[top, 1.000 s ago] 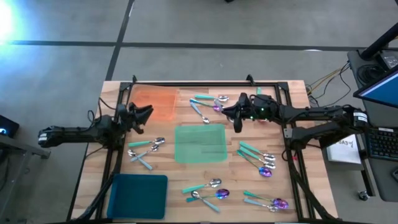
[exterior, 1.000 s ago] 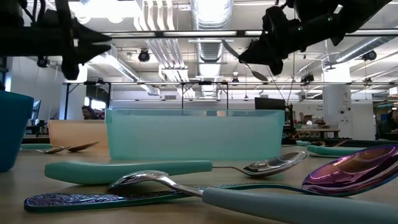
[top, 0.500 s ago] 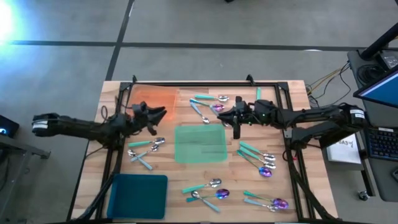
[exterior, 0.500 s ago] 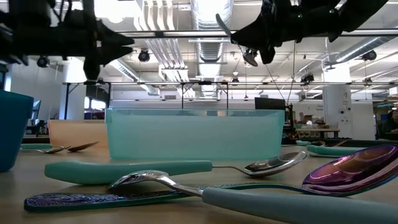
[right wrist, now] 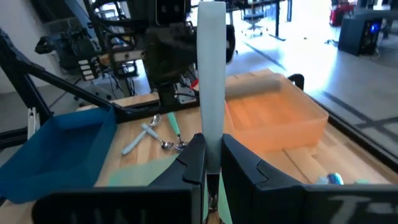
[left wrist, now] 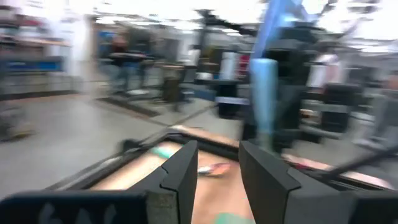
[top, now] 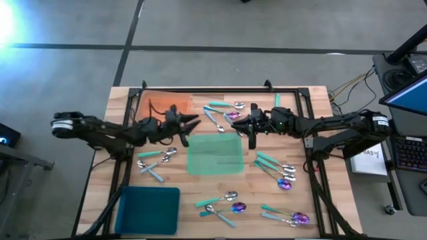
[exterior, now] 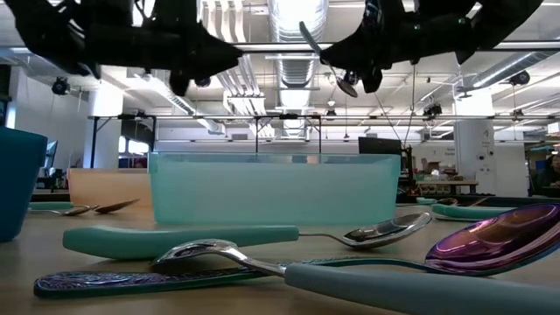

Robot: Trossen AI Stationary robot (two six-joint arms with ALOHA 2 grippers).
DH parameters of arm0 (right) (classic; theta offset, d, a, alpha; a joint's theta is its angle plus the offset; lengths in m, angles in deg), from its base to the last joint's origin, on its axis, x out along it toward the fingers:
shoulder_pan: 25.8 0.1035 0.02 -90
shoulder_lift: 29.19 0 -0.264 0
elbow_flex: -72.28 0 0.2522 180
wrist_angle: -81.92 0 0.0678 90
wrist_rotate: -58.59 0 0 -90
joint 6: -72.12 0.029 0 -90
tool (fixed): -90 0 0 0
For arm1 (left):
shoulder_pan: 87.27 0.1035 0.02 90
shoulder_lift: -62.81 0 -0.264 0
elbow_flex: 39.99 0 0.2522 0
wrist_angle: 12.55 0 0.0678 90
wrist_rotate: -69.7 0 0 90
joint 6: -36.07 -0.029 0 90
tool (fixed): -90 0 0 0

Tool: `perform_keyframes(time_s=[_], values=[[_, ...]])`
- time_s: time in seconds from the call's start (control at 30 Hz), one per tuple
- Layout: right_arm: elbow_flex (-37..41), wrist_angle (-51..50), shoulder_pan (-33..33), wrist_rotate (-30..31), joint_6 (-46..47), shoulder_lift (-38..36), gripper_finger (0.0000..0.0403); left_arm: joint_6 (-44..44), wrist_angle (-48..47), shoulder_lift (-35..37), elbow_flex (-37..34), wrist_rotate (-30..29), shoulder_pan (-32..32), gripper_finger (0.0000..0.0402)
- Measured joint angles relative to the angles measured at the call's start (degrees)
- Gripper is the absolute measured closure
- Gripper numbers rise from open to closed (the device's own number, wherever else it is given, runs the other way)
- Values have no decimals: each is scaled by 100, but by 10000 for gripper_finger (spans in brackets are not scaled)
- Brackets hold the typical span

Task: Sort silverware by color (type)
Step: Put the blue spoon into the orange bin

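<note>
Right gripper [top: 253, 131]: clamped on pale blue-grey-handled spoon [right wrist: 211, 74], above green mat's [top: 215, 155] far edge
Left gripper [top: 190, 123]: part open, empty, beside orange mat [top: 167, 107]

The bins are orange [top: 170, 107], pale green [top: 215, 153] and teal [top: 148, 210]. Spoons [top: 231, 208] have teal or pale blue-grey handles, with silver or iridescent purple heads. The table [top: 313, 97] is light wood.

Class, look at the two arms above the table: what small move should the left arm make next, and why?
Probably ease the left gripper forward until its open jaws flank the pale blue-grey-handled spoon that the right gripper holds upright. The handle stands just ahead of the left jaws, not yet between them, which looks like a handover.
</note>
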Motion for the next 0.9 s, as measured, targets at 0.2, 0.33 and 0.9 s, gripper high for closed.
perform_keyframes(time_s=[0.2, 0.33, 0.9], values=[[0, 67, 64, -111, -162, 43, 379, 9, 729, -1160, 702, 836, 0, 299], [0, 245, 202, -168, -252, 189, 379, -132, 1225, -1690, 1019, 840, 0, 299], [0, 647, 262, -149, -511, 565, 379, 1, 2017, -2292, 1233, 1278, -160, 299]])
